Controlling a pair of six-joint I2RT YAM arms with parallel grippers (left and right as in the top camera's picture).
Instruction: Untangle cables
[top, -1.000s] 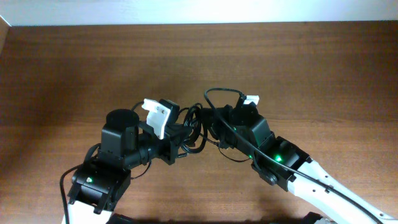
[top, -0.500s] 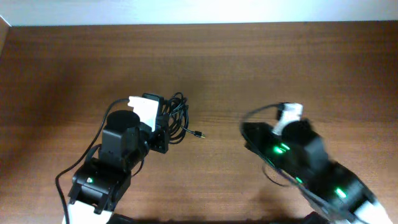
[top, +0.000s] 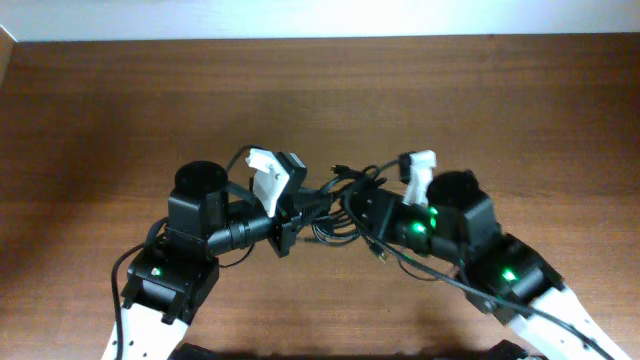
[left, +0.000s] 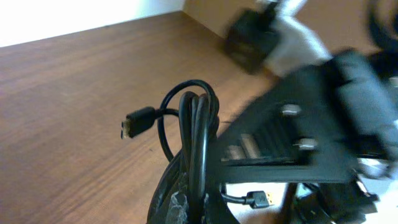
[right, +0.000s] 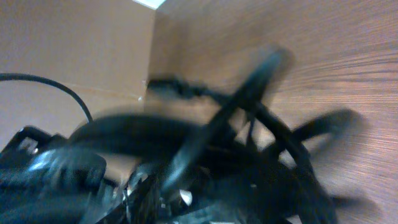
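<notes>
The cables (top: 335, 192) hang as one dark knot just below the centre of the overhead frame, above the table (top: 100, 120) and between the two arms. The left gripper (top: 298, 205) is clenched on the bundle: in the left wrist view the strands (left: 198, 130) rise from between its fingers at the bottom edge, and one small plug (left: 138, 122) sticks out to the left. The right gripper (top: 358, 207) is pushed into the same knot from the right, but the right wrist view is only a blur of black loops (right: 249, 99), so I cannot tell if its jaws are released or grasping a strand. The danger I see is that the right jaws catch several strands together, or catch the loop that the left gripper is pinching. A pull to the side would then tighten the knot instead of opening it, or drag the whole bundle out of the left grip. The strong blur suggests fast motion, so a plug may also hook in a loop and stop the cord. Compared with half a second ago, the arms were then well apart, with the right arm far on the right side of the frame and the bundle alone at the left gripper. Now both grippers meet again at the centre, much like one second ago.
</notes>
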